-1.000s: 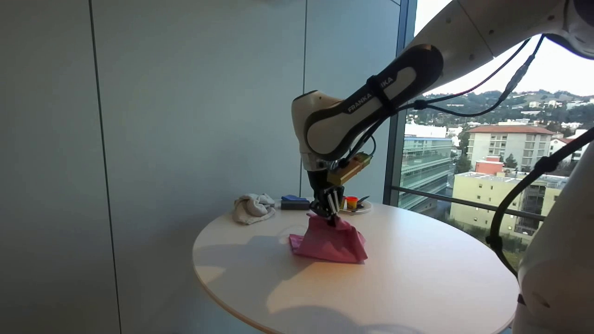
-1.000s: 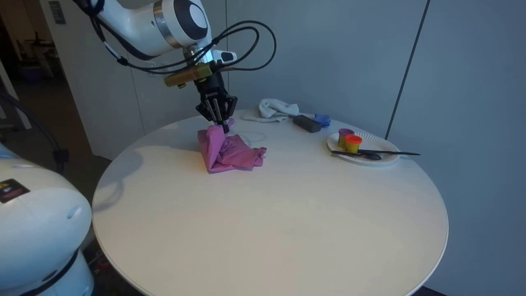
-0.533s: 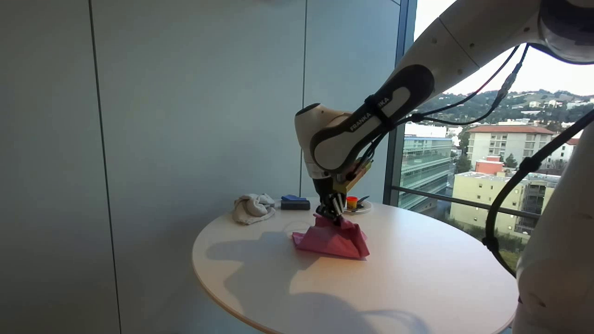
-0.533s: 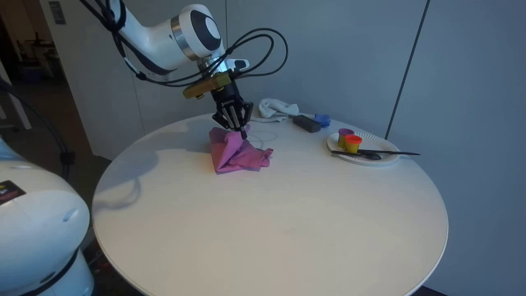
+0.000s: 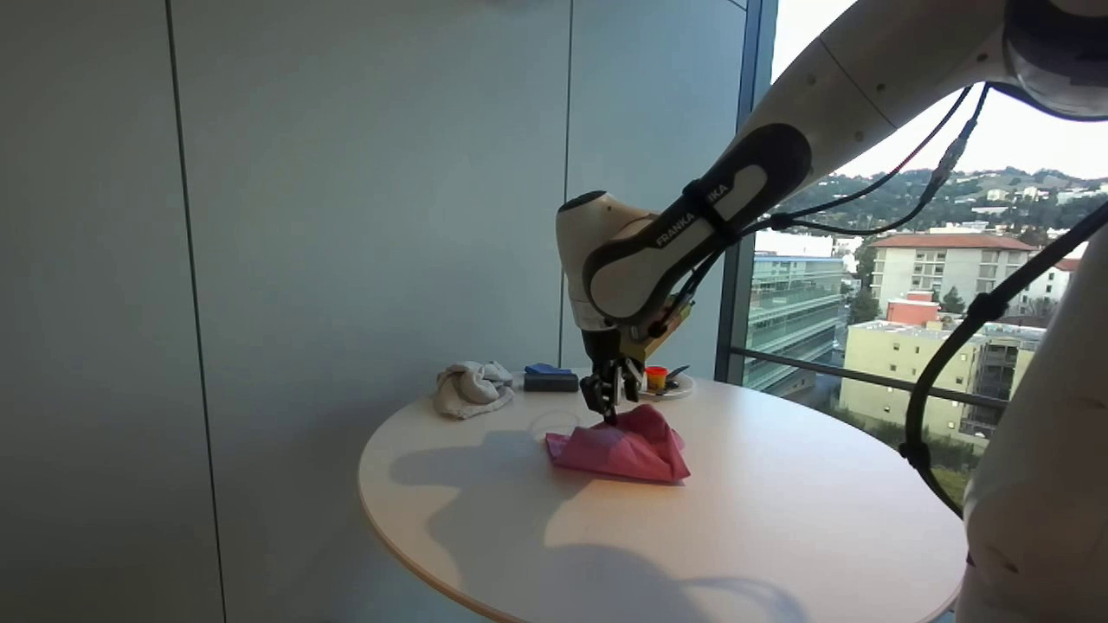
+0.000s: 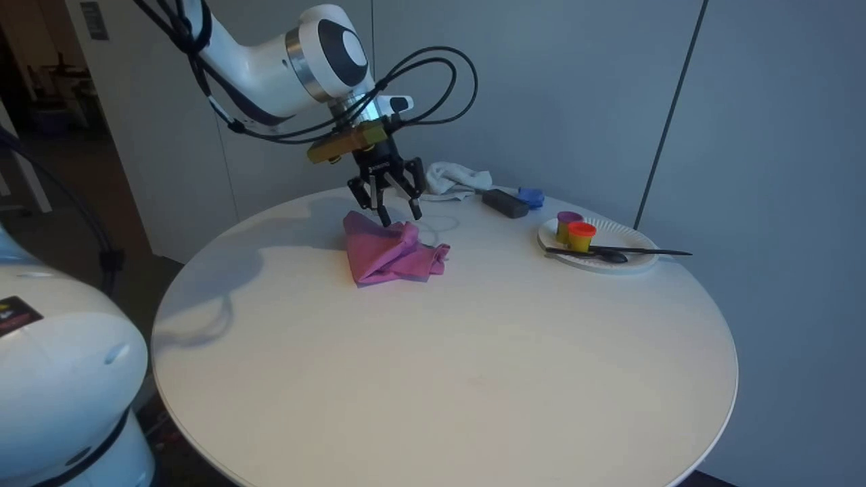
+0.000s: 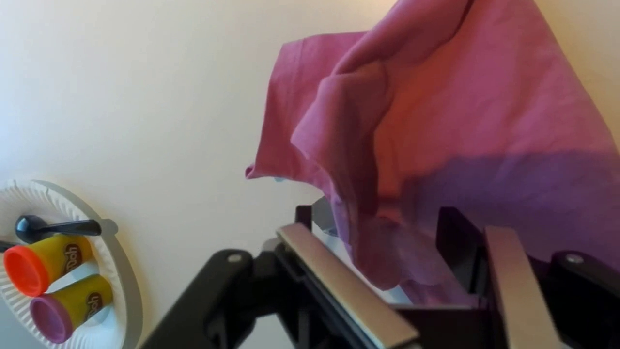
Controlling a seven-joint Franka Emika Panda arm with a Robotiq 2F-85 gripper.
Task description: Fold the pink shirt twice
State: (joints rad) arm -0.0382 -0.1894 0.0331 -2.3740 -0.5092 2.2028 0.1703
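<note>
Provisionally, the step in hand was judged to be the laying-down of a fold: the pink shirt (image 6: 379, 260) lay directly below the pincer (image 6: 400, 214), rumpled, with a flap (image 7: 339, 116) turned over on itself. The pincer stood unclamped, its fingers (image 7: 346, 283) spread and grasping nothing; in the wrist view part of the shirt showed between them, and whether they touched it could not be confirmed. Whether a first fold counted as complete could not be established; no neat second fold was observed. The next move, in this assessment, called for lifting the pincer clear without dragging the flap, then taking a free edge and carrying it across.

Counted on the desk (image 6: 473, 372): one pink shirt, beneath the pincer; one grey-white cloth (image 6: 457, 179), beyond the pincer as seen in an exterior view; one dark block (image 6: 505, 203) and one blue item (image 6: 531, 197), near each other, farther from the pincer; one paper plate (image 6: 622, 235), well apart from it, bearing two tubs, an orange-lidded tub (image 6: 581, 237) and a purple-lidded tub (image 6: 567, 224), and two black utensils, a spoon (image 6: 611, 257) and a slimmer piece (image 6: 643, 251) of uncertain kind.
</note>
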